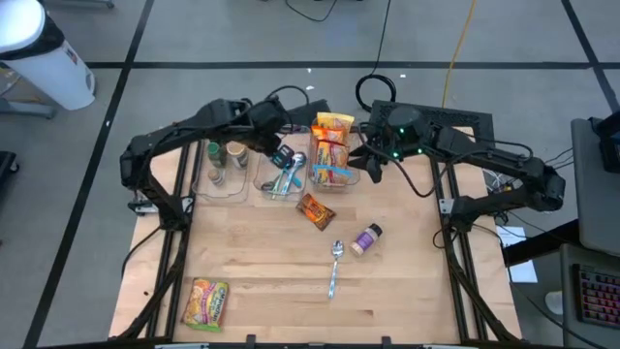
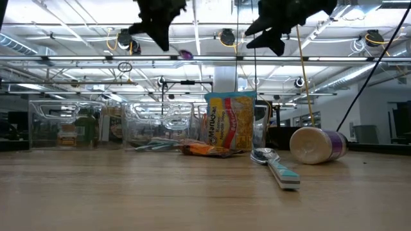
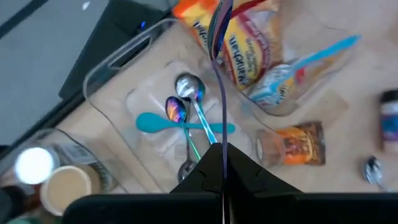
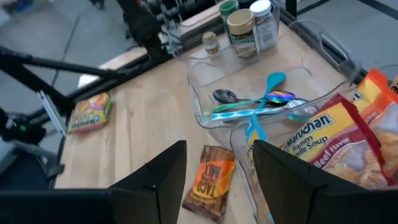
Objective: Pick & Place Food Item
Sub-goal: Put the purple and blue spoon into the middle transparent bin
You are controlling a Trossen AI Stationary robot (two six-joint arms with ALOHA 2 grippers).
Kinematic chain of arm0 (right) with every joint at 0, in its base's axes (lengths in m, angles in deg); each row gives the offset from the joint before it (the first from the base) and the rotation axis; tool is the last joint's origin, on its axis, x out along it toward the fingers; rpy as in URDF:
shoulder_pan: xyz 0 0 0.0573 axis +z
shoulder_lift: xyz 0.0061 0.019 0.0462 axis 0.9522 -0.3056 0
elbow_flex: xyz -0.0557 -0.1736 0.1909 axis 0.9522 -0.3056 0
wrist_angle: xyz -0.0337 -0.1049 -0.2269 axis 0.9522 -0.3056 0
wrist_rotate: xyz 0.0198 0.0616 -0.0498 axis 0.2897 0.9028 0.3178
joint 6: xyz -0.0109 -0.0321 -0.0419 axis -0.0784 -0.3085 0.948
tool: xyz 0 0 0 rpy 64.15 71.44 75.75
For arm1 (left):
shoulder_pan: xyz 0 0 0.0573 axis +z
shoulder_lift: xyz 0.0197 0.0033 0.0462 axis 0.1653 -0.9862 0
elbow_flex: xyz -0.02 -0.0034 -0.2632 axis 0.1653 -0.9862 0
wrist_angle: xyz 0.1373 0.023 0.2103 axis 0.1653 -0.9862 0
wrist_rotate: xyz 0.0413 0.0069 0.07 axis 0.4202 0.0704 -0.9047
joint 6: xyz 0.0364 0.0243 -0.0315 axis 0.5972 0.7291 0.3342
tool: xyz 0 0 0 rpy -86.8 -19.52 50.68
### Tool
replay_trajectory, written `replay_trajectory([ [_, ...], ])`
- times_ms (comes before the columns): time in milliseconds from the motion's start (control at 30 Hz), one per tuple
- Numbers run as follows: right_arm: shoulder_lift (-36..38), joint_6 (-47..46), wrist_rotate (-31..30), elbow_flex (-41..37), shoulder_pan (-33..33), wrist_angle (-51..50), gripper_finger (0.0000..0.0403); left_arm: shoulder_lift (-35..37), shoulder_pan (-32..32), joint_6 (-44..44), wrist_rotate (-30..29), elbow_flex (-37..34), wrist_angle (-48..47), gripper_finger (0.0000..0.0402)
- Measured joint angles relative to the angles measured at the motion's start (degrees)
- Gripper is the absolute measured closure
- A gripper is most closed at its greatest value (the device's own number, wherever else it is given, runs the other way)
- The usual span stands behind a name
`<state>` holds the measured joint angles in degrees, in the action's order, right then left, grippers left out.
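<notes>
Yellow-orange ramen packets (image 1: 332,145), teal-handled spoon (image 1: 333,269), purple-labelled jar (image 1: 366,238), orange-brown taco mix packet (image 1: 315,210).

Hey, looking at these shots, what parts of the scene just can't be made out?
- Left gripper, left wrist view: shut on a thin spoon handle; the spoon's bowl is cut off by the frame edge.
- Jars, low view: labels blurred behind the clear bin wall.
- Small purple-labelled jar, high view: label too small to read.
- Right gripper, right wrist view: open, finger bases cut off by the frame.
</notes>
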<state>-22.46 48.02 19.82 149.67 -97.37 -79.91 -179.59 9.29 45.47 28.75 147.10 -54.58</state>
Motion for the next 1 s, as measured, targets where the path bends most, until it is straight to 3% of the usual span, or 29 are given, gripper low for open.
replay_trajectory([
  [300,6.9,-9.7,0.1,-15.5,0.0,19.7,0.0227,0.0,-0.6,-10.5,1.0,-17.8,13.3,0.0401],
  [500,10.8,-15.6,0.1,-24.1,0.0,29.6,0.0227,-0.1,-1.3,-16.1,1.0,-25.6,23.3,0.0401],
  [667,12.2,-18.4,0.1,-27.9,0.0,32.8,0.0227,-0.1,-1.3,-20.7,0.5,-30.3,31.8,0.0401],
  [1000,12.1,-19.4,-0.7,-29.3,0.0,34.4,0.0227,0.0,0.8,-27.5,-2.6,-36.7,36.4,0.0401],
])
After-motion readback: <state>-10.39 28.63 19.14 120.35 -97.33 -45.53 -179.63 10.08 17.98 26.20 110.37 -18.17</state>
